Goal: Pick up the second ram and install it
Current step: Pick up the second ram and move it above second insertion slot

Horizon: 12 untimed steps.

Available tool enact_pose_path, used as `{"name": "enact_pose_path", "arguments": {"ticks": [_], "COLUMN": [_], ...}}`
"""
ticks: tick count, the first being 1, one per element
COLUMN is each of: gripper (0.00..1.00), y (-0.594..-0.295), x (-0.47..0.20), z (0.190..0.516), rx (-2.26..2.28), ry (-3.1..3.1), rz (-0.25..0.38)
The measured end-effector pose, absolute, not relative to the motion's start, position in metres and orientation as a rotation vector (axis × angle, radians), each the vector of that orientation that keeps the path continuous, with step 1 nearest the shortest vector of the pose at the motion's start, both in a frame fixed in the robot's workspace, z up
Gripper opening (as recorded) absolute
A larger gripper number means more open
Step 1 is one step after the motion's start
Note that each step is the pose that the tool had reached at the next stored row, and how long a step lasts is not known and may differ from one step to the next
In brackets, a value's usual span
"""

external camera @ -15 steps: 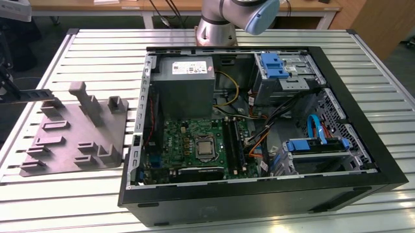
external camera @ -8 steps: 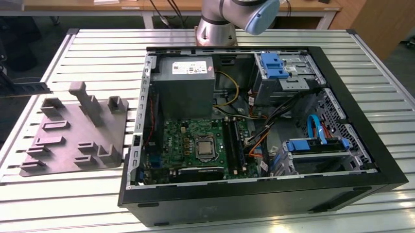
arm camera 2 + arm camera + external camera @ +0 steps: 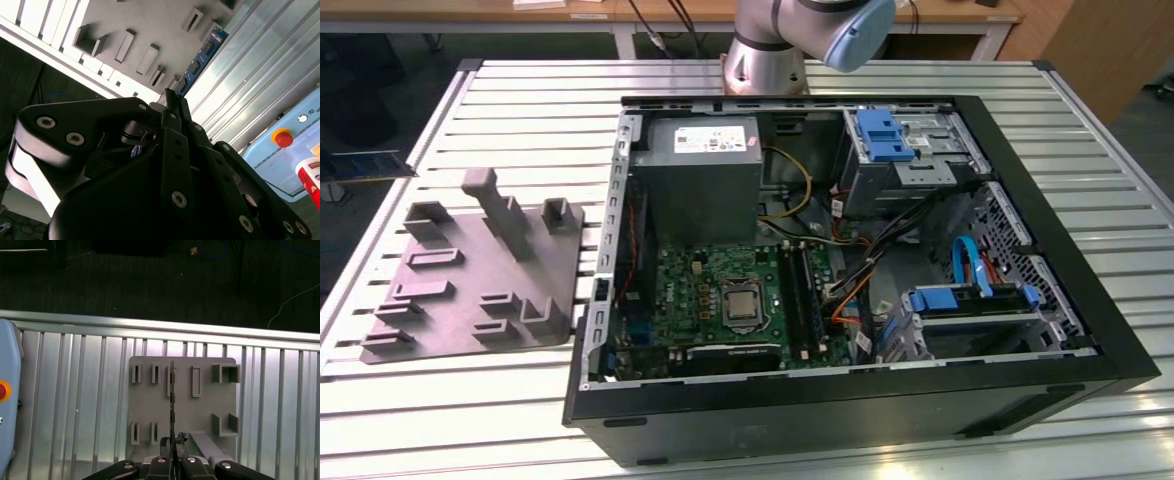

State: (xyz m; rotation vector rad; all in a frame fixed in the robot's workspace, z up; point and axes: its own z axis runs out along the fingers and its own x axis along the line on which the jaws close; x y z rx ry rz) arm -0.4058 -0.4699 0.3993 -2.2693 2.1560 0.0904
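The slatted metal table carries everything I'm working with. Most of it is taken by the black computer case, which fills the centre and right of the exterior view. The case lies on its side with the panel off, I take it so the boards face up toward the arm. Inside, the grey power-supply box sits at upper centre, the green motherboard just below it in the frame, and the long black memory slots run along the board's right side. At the frame's lower left, apart from the case, rests the grey holder tray. I'd judge its pockets and posts are moulded to stand parts on edge where fingers can close on them. The arm rises from its base at top centre. In the first wrist view the gripper hangs over that tray with its fingers clamped on the second ram, which I see edge-on as a thin dark line reaching out past the fingertips. In the second wrist view the ram shows its bluish flat face, and the tray looks well beyond its free end. From that I judge the stick is lifted clear of its pocket and not yet at the board. Pinching it by the flat faces leaves its edges bare, which I think is the point of this grip.
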Motion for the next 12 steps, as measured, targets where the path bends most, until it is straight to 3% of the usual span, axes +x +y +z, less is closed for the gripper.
{"name": "enact_pose_path", "arguments": {"ticks": [12], "gripper": [0.14], "y": [-0.470], "x": [-0.395], "z": [0.400], "rx": [-2.269], "ry": [2.156], "rz": [0.091]}}
